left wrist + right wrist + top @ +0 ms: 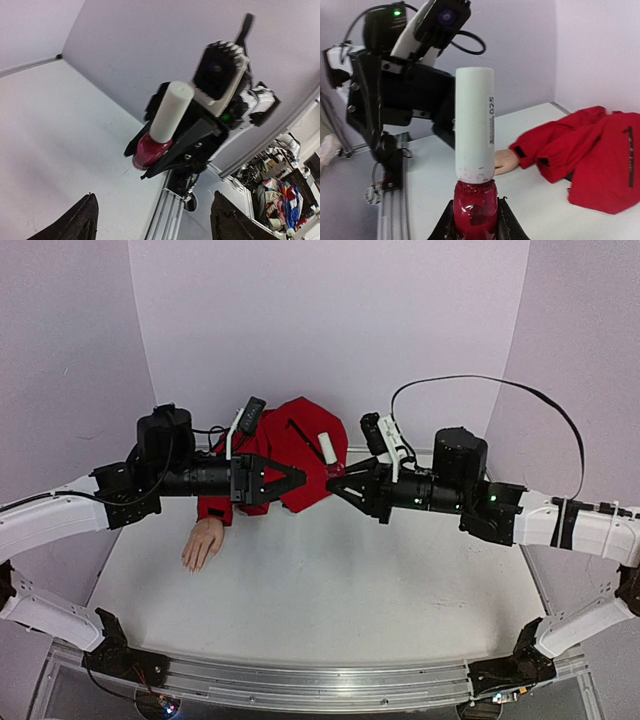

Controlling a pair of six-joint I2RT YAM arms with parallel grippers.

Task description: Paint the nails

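Observation:
The polish bottle (475, 207), dark red glass under a tall white cap (475, 131), stands upright between the fingers of my right gripper (476, 222), which is shut on it above the table. The left wrist view shows the same bottle (150, 150) straight ahead of my left gripper (156, 224). That gripper is open, its two fingertips (84, 220) wide apart and holding nothing. From above, the left gripper (298, 480) faces the right gripper (333, 483) tip to tip over the red jacket (290, 450). The beige mannequin hand (203, 542) lies flat at the left. Its nails are too small to make out.
The red jacket (592, 152) is bunched at the back of the table, with its sleeve running to the mannequin hand (504, 162). A metal rail (300, 685) borders the table's near edge (300, 665). Lilac walls close in the back and both sides.

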